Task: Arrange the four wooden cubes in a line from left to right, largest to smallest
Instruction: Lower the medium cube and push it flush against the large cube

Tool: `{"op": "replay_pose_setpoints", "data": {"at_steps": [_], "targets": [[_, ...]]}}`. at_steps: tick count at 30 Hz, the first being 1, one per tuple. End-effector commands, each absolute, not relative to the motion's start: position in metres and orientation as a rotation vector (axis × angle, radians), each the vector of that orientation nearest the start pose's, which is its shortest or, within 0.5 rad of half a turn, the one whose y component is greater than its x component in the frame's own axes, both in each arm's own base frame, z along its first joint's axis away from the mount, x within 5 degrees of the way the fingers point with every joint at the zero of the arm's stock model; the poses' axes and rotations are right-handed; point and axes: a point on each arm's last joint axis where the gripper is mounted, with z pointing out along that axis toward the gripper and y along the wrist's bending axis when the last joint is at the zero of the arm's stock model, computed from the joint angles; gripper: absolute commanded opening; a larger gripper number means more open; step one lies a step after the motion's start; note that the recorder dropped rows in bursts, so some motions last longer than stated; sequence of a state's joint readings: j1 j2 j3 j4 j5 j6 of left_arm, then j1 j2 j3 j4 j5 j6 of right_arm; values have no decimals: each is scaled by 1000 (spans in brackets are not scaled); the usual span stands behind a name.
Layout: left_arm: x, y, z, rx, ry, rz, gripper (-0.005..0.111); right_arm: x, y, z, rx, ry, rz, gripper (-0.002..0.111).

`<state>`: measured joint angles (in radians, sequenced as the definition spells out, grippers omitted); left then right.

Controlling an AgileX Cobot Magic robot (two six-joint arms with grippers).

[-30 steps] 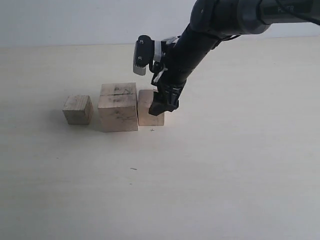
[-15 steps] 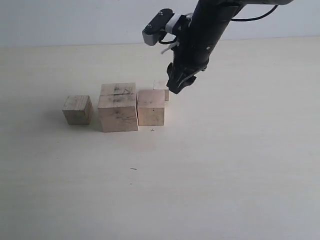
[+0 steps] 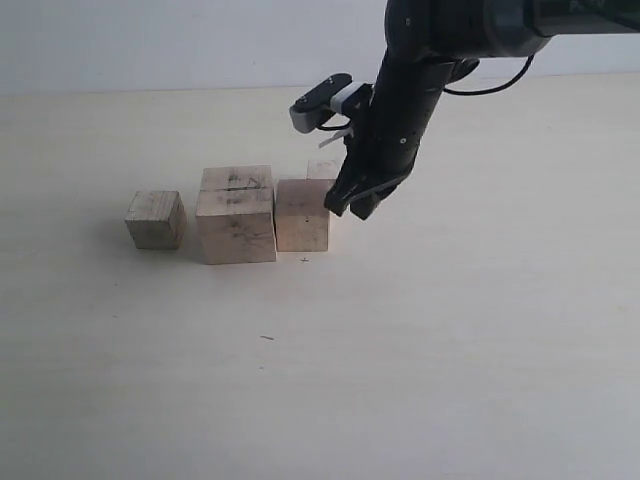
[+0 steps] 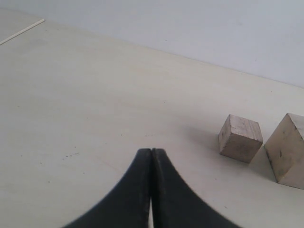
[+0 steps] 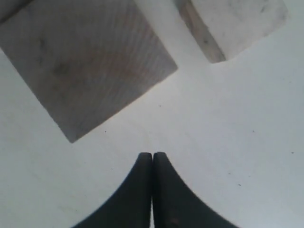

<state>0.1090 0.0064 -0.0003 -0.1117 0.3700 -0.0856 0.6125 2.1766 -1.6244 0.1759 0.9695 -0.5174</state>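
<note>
Three of the four wooden cubes stand in a row in the exterior view: a small one [image 3: 155, 220] on the left, the largest [image 3: 237, 215] with dark scribbles on top, then a medium one [image 3: 302, 215] touching it. The smallest [image 3: 322, 169] sits just behind the medium cube, partly hidden by the arm. My right gripper [image 3: 350, 205] is shut and empty, just right of the medium cube. In the right wrist view its tips [image 5: 152, 154] hover over bare table near the medium cube [image 5: 85, 61] and the smallest cube [image 5: 232, 21]. My left gripper [image 4: 151, 151] is shut and empty, well away from the small cube [image 4: 240, 137] and the largest cube [image 4: 289, 152].
The pale tabletop [image 3: 450, 350] stretches wide to the front and right of the cubes. A light wall [image 3: 150, 40] runs along the back edge. The left arm is out of the exterior view.
My right gripper lifted away from the medium cube, swung back and up, then came down again just right of it. The smallest cube behind has come into sight. The cubes have not moved.
</note>
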Motion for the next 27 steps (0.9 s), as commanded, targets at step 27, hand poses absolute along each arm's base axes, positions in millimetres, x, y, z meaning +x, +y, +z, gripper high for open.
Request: {"op": "replay_pose_setpoints", "data": {"at_steps": [27], "targets": [[53,2,180,-245,1833,-93,0,358,279,146,-1410,2500,426,0]]}}
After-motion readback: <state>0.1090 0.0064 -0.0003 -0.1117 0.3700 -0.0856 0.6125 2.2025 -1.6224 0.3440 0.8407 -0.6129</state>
